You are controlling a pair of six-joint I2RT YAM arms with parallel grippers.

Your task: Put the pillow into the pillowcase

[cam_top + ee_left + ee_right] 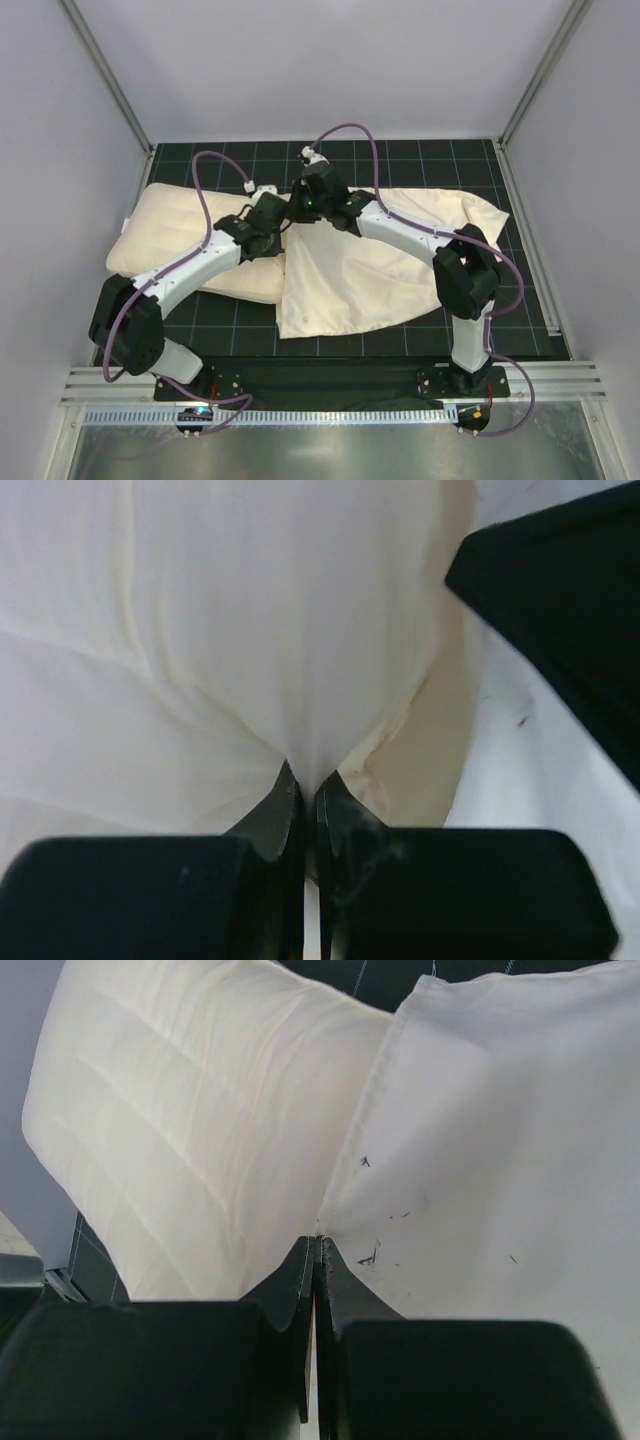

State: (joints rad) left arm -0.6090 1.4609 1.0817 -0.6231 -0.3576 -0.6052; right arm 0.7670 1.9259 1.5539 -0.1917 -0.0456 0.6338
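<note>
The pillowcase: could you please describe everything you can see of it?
The pillowcase is a thin, limp cream cloth sack, wrinkled, with small dark specks near its hem. It lies flat and unfilled on the black gridded table, right of the pillow, its left edge meeting it. The right gripper is shut on that hem; the left gripper pinches the pillow's gathered pale cloth beside it.

From above, the left arm [190, 265] hides a strip of the pillow [160, 228], the right arm [400, 228] covers part of the pillowcase [350, 280], and both wrist views cut the cloth off at their edges.
</note>
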